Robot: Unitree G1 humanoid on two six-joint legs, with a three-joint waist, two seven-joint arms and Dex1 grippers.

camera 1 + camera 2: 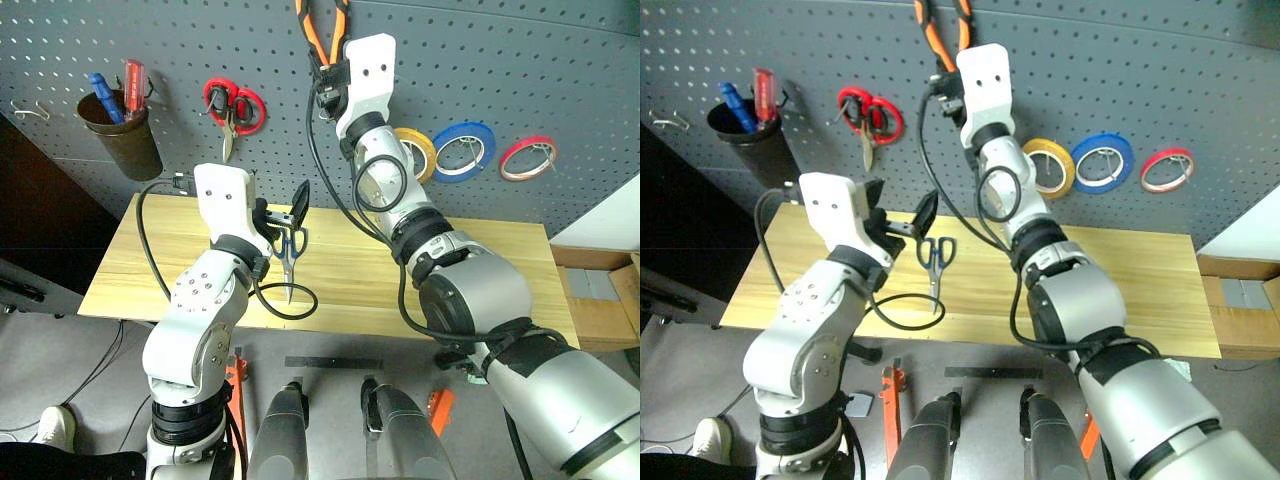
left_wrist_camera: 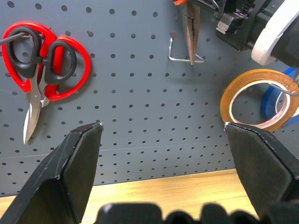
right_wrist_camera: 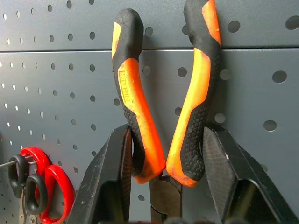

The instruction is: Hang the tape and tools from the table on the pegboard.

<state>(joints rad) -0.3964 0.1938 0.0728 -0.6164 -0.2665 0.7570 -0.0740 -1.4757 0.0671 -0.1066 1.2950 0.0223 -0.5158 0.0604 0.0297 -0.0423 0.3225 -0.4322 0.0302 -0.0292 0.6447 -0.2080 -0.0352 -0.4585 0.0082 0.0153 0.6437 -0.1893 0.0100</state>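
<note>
Right wrist view: right gripper (image 3: 163, 158) clamps pliers (image 3: 161, 93).

Red-handled scissors (image 1: 233, 108): hung on hook, blades down
Blue roll (image 1: 463, 150): hung beside red roll (image 1: 528, 157)
Dark cup (image 1: 124, 133): holds blue and red handles

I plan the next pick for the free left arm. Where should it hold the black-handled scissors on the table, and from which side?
Probably from above, at the narrow neck just below the two loops. The black-handled scissors lie flat and closed on the table, loops toward the pegboard, blades pointing to the robot. The open left end effector hovers beside them.
</note>
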